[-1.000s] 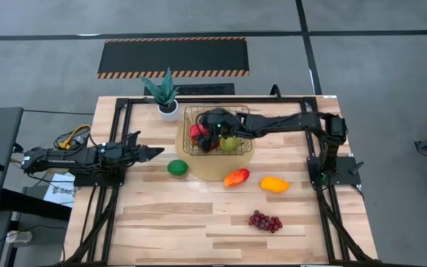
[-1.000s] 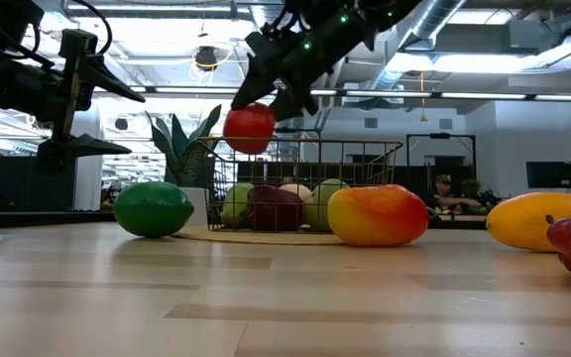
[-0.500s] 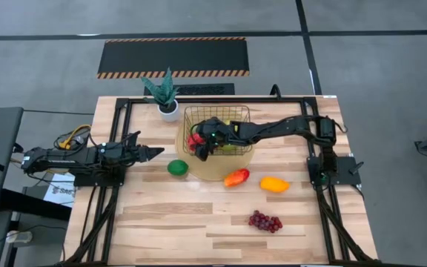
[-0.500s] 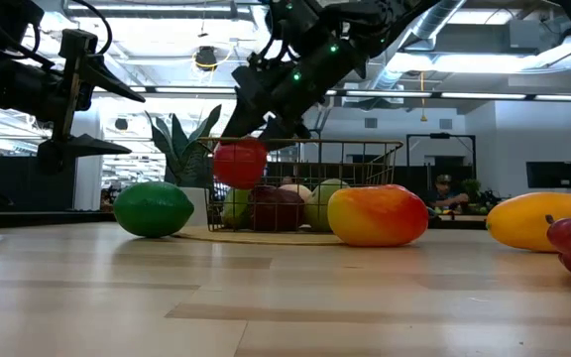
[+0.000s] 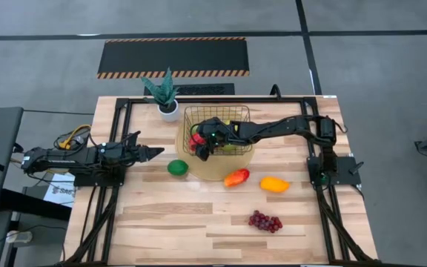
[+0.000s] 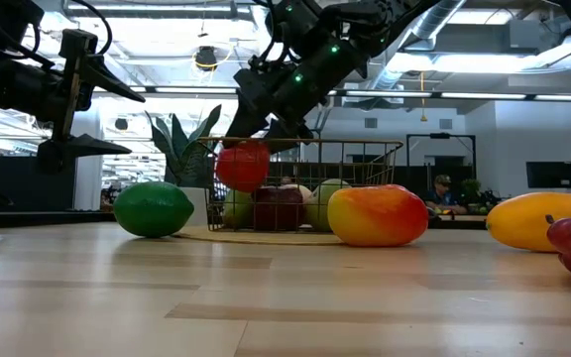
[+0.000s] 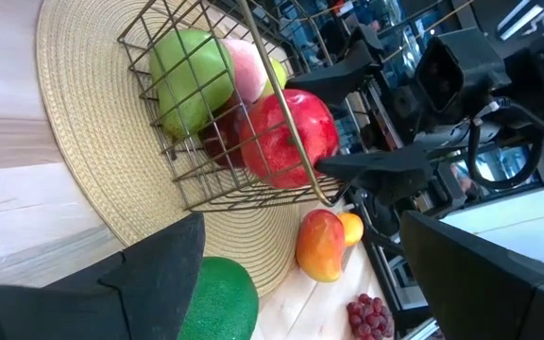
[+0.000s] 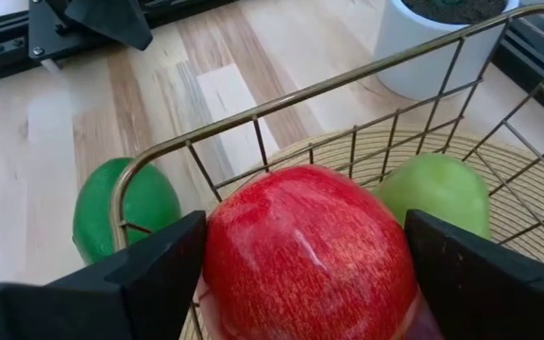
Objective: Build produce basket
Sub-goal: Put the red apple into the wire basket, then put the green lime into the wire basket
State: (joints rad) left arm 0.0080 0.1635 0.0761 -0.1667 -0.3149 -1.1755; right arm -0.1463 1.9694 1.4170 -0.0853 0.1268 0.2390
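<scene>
The glossy red apple (image 8: 308,255) sits pinched between the right gripper (image 5: 201,142) fingers, low inside the gold wire basket (image 5: 239,111) at its nine o'clock corner, beside a green fruit (image 8: 434,193); it only needs letting go. Basket rests on a woven straw mat (image 7: 83,179). The green lime (image 5: 177,167) lies at seven o'clock outside, nearest the idle left gripper (image 5: 153,153), jaws spread wide.

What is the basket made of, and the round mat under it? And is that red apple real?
The basket looks like thin gold-coloured metal wire: shiny open grid. The round mat looks like woven straw, in coiled tan rings. The red apple, held by the right gripper, looks like smooth glossy plastic, probably a toy.
</scene>
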